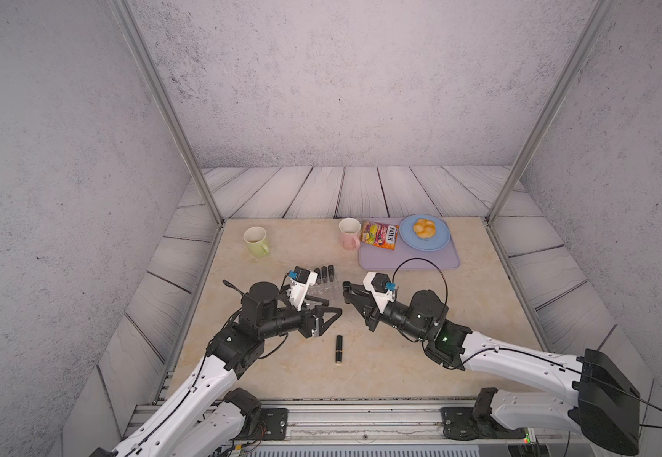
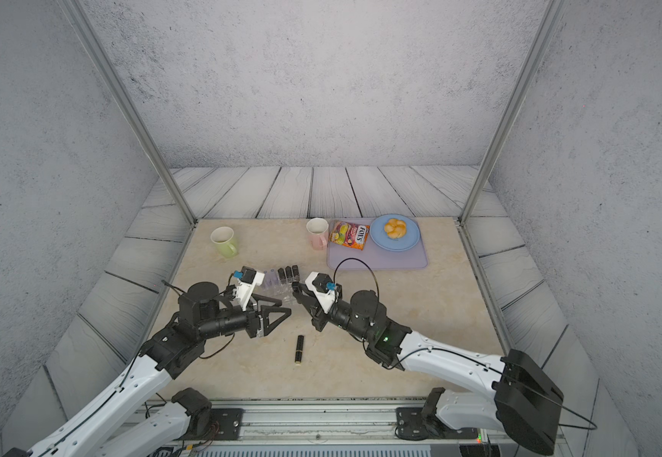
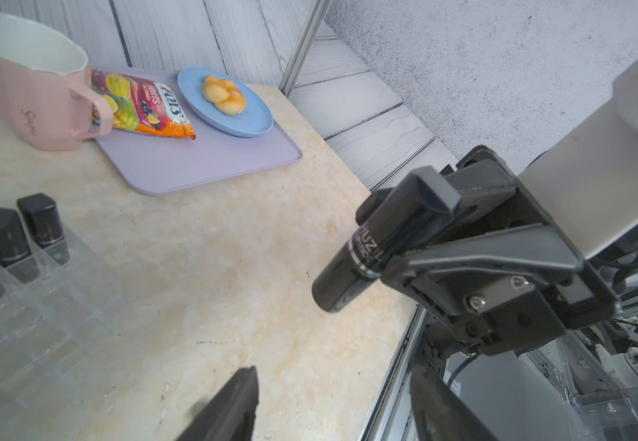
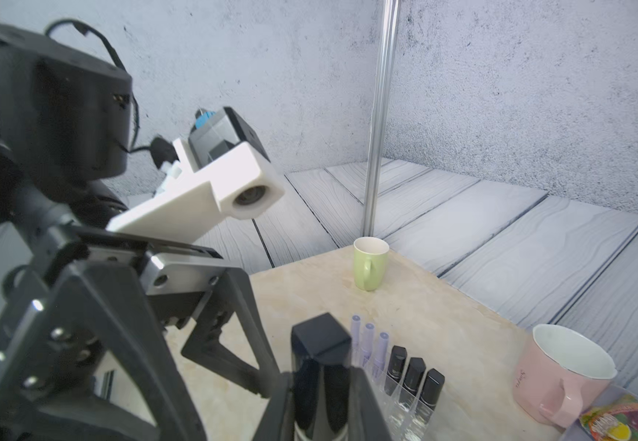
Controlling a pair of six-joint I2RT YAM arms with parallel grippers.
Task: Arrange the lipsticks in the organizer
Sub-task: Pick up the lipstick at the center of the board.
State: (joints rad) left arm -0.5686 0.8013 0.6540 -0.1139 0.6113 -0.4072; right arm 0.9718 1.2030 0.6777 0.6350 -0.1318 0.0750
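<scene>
The right fingers point(image 3: 473, 263) are clamped on a black lipstick point(image 3: 363, 252). They hold it off the counter point(image 1: 380, 376), just beside the right side of the organizer point(image 3: 42, 305). The tube slants, with its squared cap uppermost and its round base lower, aimed toward the organizer.

The left fingers point(image 3: 233, 401) stand apart with nothing between them, by the organizer's near edge. In the organizer's far row three black tubes point(image 4: 414, 376) and three lilac tubes point(image 4: 368, 341) stand upright, and the nearer rows are free.

A loose lipstick point(image 1: 338, 349) lies flat nearer the front. Its long axis runs front to back, gold end toward the front edge, with bare counter all around it. A lilac mat point(image 1: 376, 259), a pink mug point(image 1: 349, 233) and a green mug point(image 1: 256, 241) sit toward the far edge, apart from the organizer.
</scene>
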